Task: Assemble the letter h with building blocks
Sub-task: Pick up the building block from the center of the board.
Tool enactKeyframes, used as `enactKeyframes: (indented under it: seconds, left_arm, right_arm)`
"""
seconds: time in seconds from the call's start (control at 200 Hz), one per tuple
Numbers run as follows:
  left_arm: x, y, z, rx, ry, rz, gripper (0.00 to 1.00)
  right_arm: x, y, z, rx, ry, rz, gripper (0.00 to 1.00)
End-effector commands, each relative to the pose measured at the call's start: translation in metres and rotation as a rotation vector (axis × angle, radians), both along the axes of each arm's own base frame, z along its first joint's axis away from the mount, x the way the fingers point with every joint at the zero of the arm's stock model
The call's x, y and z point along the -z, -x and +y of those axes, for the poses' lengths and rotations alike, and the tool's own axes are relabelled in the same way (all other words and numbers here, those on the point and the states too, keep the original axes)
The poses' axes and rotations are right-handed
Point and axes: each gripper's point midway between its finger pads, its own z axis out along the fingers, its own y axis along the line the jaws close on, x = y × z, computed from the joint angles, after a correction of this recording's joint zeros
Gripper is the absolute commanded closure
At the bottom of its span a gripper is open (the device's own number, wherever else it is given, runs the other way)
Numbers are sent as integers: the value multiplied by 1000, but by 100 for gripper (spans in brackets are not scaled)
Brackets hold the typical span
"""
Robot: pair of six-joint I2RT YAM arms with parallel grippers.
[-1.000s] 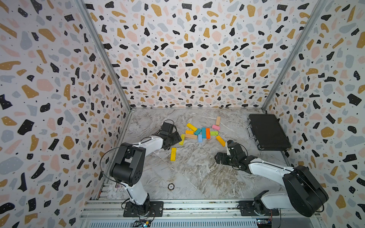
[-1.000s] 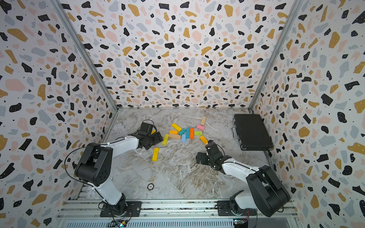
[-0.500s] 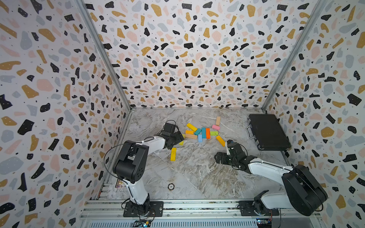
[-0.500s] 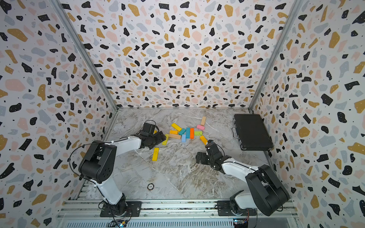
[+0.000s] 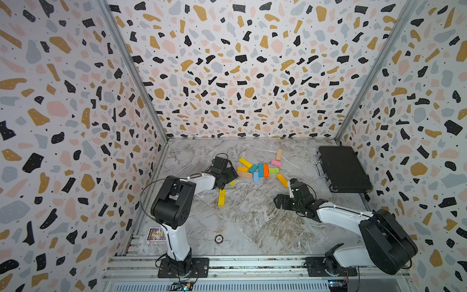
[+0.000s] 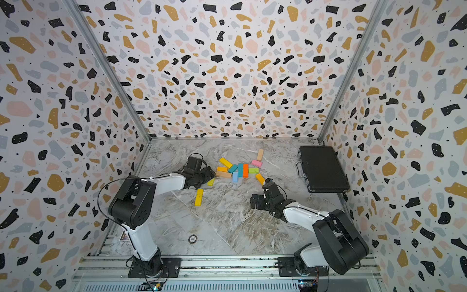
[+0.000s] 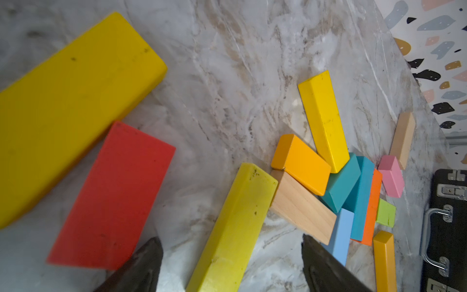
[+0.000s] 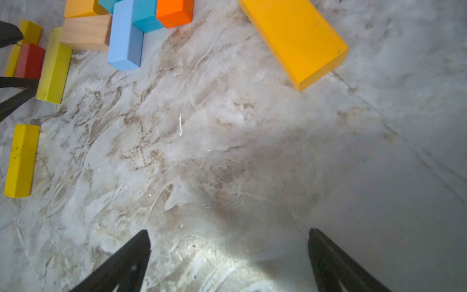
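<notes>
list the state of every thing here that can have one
left gripper, open, jaws either side of the greenish-yellow block, not touching it
right gripper, open, empty, over the table
greenish-yellow block, lying flat, not gripped
building blocks, lying flat in a loose cluster, no h formed
lone yellow block, flat, apart from the cluster
black case, shut, lying flat

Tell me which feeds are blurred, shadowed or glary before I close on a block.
Left wrist view: the near big yellow block and red block are soft, the far cluster sharp. Right wrist view: shadow darkens part of the table, with a bright glare patch by the right gripper. Both top views: evenly lit, sharp.
</notes>
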Motion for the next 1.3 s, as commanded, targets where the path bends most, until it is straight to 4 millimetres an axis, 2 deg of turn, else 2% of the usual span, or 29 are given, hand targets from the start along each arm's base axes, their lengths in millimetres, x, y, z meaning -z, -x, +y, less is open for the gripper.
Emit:
enactKeyframes:
  seconds: [0.0, 0.11, 0.2, 0.315, 0.466, 0.506, 0.731, 0.861, 1.011, 1.296]
  left_arm:
    - [27, 16, 40, -73, -127, 91, 15]
    - [31, 18, 73, -146, -135, 106, 15]
    - [27, 15, 85, -147, -135, 102, 15]
    - [22, 9, 81, -82, -168, 105, 14]
    - [32, 7, 82, -29, -240, 138, 11]
    - [38, 12, 84, -9, -274, 173, 11]
    - [47, 15, 86, 81, -484, 232, 10]
    - [52, 13, 92, 85, -532, 259, 10]
    - [54, 6, 89, 105, -556, 270, 11]
    - [60, -1, 86, 129, -574, 285, 18]
  right_arm:
    - [10, 9, -6, 7, 22, 50, 1]
    - [9, 8, -7, 10, 21, 45, 1]
    - [9, 9, -5, 6, 14, 49, 1]
    - [10, 9, -4, 4, 9, 52, 1]
    - [9, 8, -4, 2, 9, 49, 1]
    - [9, 9, -4, 2, 9, 51, 1]
    - [9, 9, -4, 3, 7, 49, 1]
    - [9, 9, -4, 2, 3, 49, 1]
    - [9, 9, -3, 1, 4, 48, 1]
    - [9, 8, -4, 5, 2, 48, 1]
